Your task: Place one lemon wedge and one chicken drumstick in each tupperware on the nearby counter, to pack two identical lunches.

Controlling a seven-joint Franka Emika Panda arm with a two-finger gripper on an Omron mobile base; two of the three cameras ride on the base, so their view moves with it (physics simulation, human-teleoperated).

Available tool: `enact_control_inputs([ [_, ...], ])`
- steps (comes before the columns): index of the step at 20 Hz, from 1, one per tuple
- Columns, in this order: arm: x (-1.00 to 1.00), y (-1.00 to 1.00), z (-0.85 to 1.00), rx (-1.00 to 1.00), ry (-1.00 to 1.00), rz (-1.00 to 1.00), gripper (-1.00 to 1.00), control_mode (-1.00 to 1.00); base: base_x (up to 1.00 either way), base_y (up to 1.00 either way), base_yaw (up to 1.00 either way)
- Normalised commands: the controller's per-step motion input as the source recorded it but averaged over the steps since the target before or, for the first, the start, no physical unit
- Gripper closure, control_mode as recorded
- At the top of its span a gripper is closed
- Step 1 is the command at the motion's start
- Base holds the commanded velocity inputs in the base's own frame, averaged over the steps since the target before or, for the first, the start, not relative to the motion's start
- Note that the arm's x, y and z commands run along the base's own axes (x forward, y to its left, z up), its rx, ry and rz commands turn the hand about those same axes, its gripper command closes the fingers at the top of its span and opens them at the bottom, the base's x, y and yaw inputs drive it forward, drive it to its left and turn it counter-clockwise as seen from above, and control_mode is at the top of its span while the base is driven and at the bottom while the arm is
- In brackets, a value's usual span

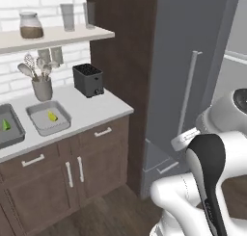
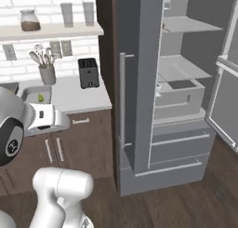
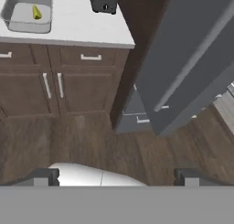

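The two-finger gripper [image 3: 117,176] was seen spread wide and empty over the wood floor, while two shallow grey rectangular tupperware containers [image 1: 48,118] [image 1: 8,129] were seen on the off-white counter [image 1: 91,110], each with one yellow-green lemon wedge [image 1: 52,116], near a black toaster [image 1: 88,80]

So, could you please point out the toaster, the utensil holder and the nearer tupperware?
toaster [image 1: 88,80], left base view, front face.
utensil holder [image 1: 42,90], left base view, grey cup body.
tupperware [image 1: 36,123], left base view, bare floor near the front rim.
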Motion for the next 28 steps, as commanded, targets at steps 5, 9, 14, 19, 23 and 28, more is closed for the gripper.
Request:
enact_control_inputs([
  [5,0.00,0.00,0.00,0.00,0.00,0.00,-1.00,1.00,0.21,-0.65,-0.51],
  [9,0.00,0.00,0.00,0.00,0.00,0.00,-1.00,1.00,0.42,-0.56,-0.54],
  [14,0.00,0.00,0.00,0.00,0.00,0.00,-1.00,1.00,0.35,-0.75,-0.49],
  [19,0.00,0.00,0.00,0.00,0.00,0.00,-1.00,1.00,0.38,-0.82,-0.50],
  [23,0.00,0.00,0.00,0.00,0.00,0.00,-1.00,1.00,0.28,-0.58,-0.35],
  [28,0.00,0.00,0.00,0.00,0.00,0.00,-1.00,1.00,0.47,-0.18,0.09],
])
